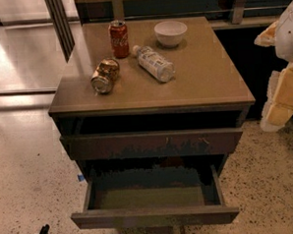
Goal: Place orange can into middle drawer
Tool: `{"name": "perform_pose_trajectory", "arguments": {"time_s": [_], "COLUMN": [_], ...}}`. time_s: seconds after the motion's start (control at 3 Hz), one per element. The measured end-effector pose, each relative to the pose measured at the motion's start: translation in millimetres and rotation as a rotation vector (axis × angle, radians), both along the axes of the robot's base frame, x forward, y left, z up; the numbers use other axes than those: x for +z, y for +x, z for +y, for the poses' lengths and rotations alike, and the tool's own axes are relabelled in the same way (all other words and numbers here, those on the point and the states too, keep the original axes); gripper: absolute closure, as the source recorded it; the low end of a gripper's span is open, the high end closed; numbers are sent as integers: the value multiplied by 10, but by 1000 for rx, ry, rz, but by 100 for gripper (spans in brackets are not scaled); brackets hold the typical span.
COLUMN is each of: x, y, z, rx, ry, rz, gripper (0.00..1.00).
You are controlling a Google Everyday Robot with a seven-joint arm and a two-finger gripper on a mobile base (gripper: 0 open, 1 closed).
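Observation:
The orange can (105, 76) lies on its side on the left part of the cabinet top (208, 81), its silver end facing the front. The middle drawer (154, 217) is pulled out at the bottom of the cabinet, showing its olive-grey floor with nothing in it. My gripper (279, 109) hangs at the right edge of the camera view, beside the cabinet's right side and well away from the can. It holds nothing that I can see.
A red cola can (118, 38) stands upright behind the orange can. A clear plastic bottle (154, 63) lies on its side mid-top. A white bowl (170, 33) sits at the back. The scuffed-front drawer (153, 144) above the middle drawer is slightly out. Speckled floor surrounds the cabinet.

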State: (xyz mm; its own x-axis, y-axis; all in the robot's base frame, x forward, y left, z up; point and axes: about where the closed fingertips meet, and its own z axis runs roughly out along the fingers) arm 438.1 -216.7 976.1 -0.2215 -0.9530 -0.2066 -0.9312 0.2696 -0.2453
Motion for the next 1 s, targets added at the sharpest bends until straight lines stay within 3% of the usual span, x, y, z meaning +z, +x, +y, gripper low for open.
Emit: {"name": "perform_pose_trajectory", "arguments": {"time_s": [0.33, 0.67, 1.0], "x": [6, 105, 277], "y": [1, 96, 332], "z": [2, 9, -166], "rx": [0, -15, -90], "ry": [0, 72, 234], "rz": [-3, -70, -192], "gripper": [0, 0, 0]}}
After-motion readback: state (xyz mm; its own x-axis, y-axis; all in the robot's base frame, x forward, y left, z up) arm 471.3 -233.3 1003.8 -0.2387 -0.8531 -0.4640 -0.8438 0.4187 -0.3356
